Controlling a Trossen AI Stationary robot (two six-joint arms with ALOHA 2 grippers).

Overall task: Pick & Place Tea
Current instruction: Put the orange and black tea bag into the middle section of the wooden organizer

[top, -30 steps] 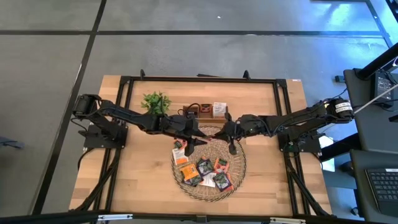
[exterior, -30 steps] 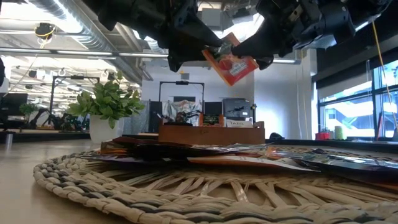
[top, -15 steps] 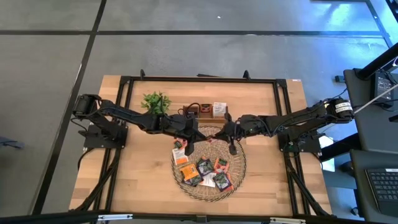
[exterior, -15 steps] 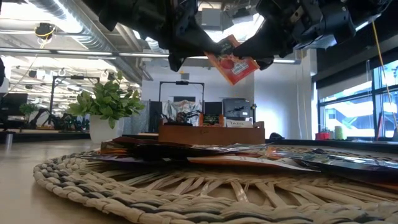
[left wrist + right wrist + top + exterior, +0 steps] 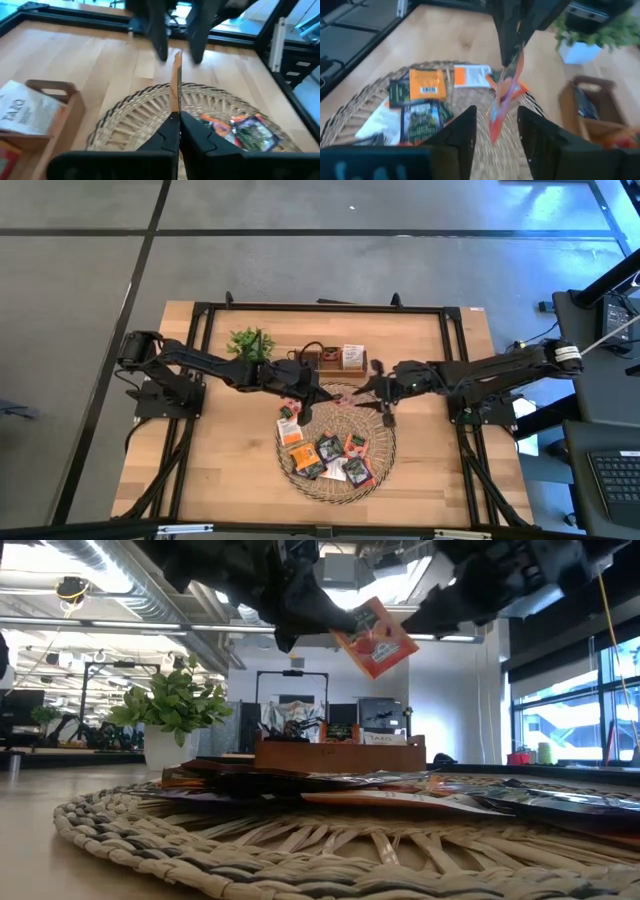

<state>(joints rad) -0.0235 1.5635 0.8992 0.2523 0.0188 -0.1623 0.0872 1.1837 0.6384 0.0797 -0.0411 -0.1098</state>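
A: Left tool (image 5: 325, 620) clenched tight on the orange sachet (image 5: 374, 638), holding it edge-on in the air above the far rim of the woven tray (image 5: 385, 448).

B: And the right tool (image 5: 383, 395)?

A: Its fingers stand apart on either side of the sachet's free end, no pinch that I can see. So the left arm has it alone, I'd say.

B: Which way does the packet run?

A: On the overhead view, long axis from nine o'clock to three, between the two tools. From the left tool it sticks out toward three.

B: Where's the drop-off?

A: My guess is the wooden box (image 5: 333, 359), up at about one o'clock from the left tool, just beyond the tray. The left arm is the nearer one to it.

B: And the rest of the tea?

A: The other sachets (image 5: 327, 451) lie flat in the tray, down at six o'clock. The plant (image 5: 250, 342) sits at eleven, on the bench (image 5: 220, 470).
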